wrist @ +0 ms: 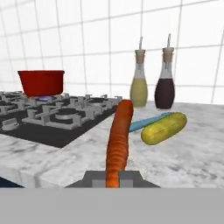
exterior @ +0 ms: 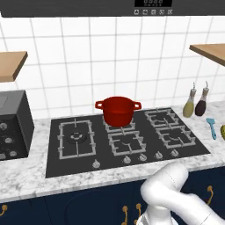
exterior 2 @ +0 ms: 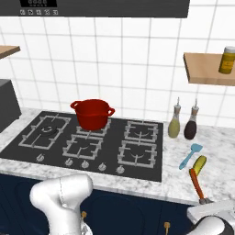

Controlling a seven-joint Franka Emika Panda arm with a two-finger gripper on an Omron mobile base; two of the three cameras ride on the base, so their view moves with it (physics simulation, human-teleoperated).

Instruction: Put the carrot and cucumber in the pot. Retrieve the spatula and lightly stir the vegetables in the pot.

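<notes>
The round, deep red pot [exterior: 118, 110] sits on a back burner of the black stove [exterior: 70, 161], near the middle. It has two small loop handles at its rim. From the robot's right side, the pot [exterior 2: 92, 114] is on the left part of the stove [exterior 2: 147, 173].

The long, thin orange carrot [wrist: 119, 141] is held up above the grey and white marble tabletop [wrist: 192, 153], to the right of the stove. Its near end is between the two dark fingers of the claw [wrist: 112, 178]. The fingers sit close on both sides of the carrot, so the claw looks closed on it. From the right side, the carrot [exterior 2: 196, 183] runs down to the claw [exterior 2: 204, 200] at the front edge of the tabletop [exterior 2: 220, 174].

The small yellow-green cucumber [wrist: 164, 128] lies just beside the far end of the carrot. The slim light-blue spatula [wrist: 146, 122] lies just behind them, and part of it is hidden by the cucumber. In the right side view, the spatula [exterior 2: 190, 155] is just left of the cucumber [exterior 2: 199, 164].

Two glass bottles stand by the white tile wall, behind the spatula. One bottle is yellow [wrist: 139, 86] and one bottle is dark [wrist: 165, 87].
</notes>
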